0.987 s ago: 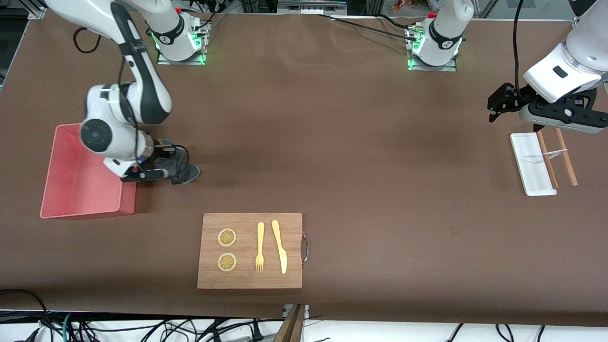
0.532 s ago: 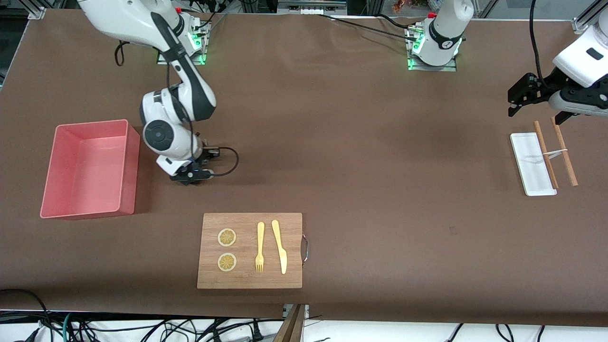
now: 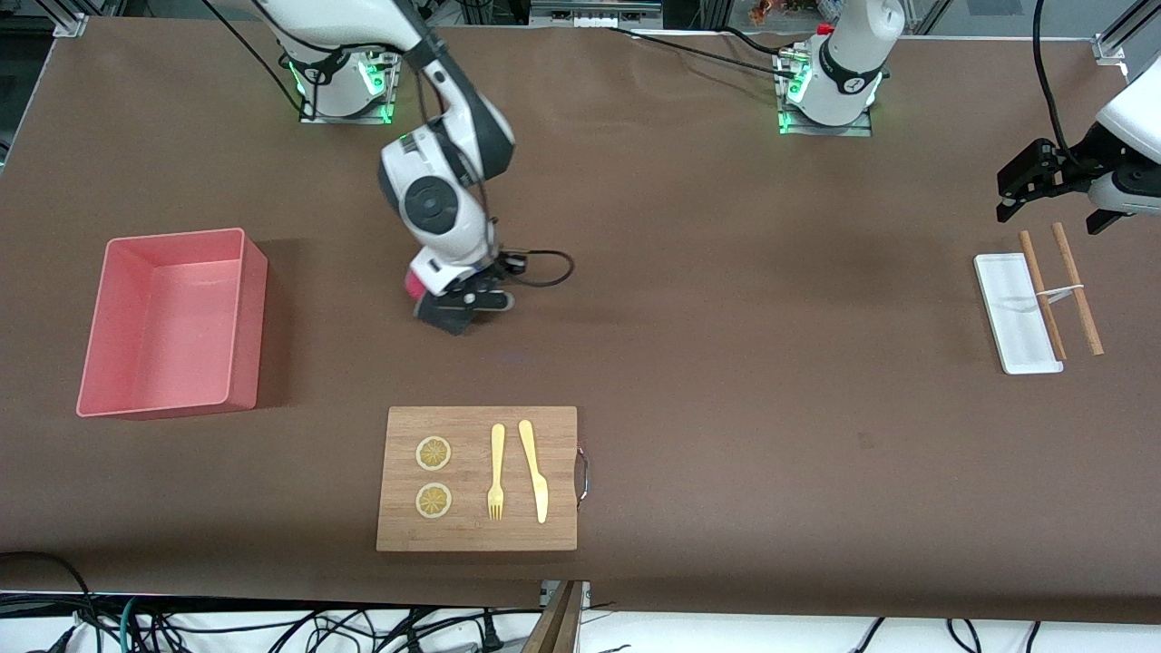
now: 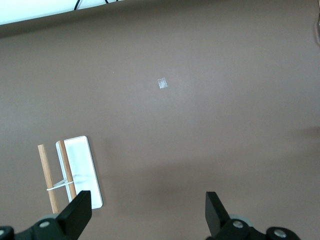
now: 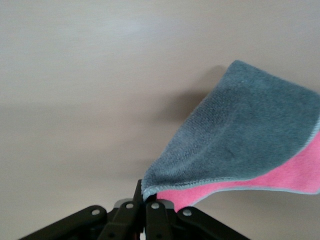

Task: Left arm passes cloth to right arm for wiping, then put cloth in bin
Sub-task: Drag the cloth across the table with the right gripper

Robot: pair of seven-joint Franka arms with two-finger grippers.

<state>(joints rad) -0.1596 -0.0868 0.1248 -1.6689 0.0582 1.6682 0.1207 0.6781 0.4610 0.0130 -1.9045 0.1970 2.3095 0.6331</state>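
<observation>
My right gripper is shut on a corner of the cloth, dark grey on one face and magenta on the other, low over the bare table between the bin and the table's middle. The right wrist view shows the cloth fanning out from the closed jaws of the right gripper. The light-pink bin stands empty at the right arm's end. My left gripper is open and empty, raised over the left arm's end, and waits; its fingers show wide apart in the left wrist view.
A wooden cutting board with two lemon slices, a yellow fork and a yellow knife lies nearer to the front camera than the right gripper. A small white tray and two wooden sticks lie below the left gripper, also in the left wrist view.
My right arm has swept the cloth along the table from beside the bin toward the table's middle. My left gripper has drawn back and up toward its end of the table.
</observation>
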